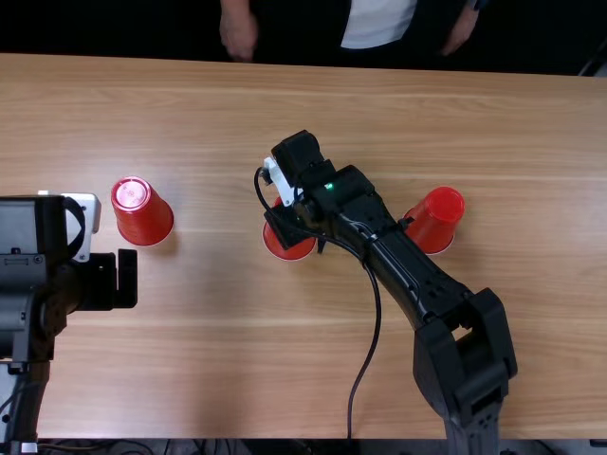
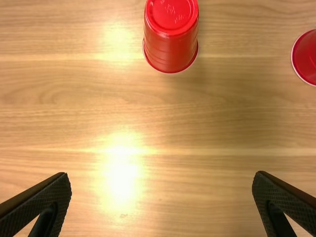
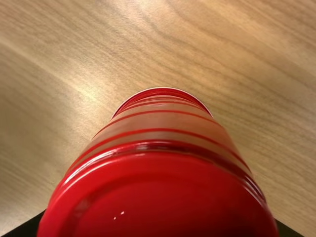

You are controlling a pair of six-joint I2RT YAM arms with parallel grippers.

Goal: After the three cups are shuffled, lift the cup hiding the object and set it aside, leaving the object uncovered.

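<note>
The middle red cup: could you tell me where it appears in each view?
Top view: middle red cup at centre, under the right arm.
Left wrist view: cup cut off beside the left cup.
Right wrist view: cup close up, base toward camera.
Shared landmark: wooden table.

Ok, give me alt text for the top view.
The right arm's tool sits over the middle cup of three upside-down red cups in a row on a wooden table. The left arm's tool is near the left cup, apart from it; the right cup stands alone.
</note>
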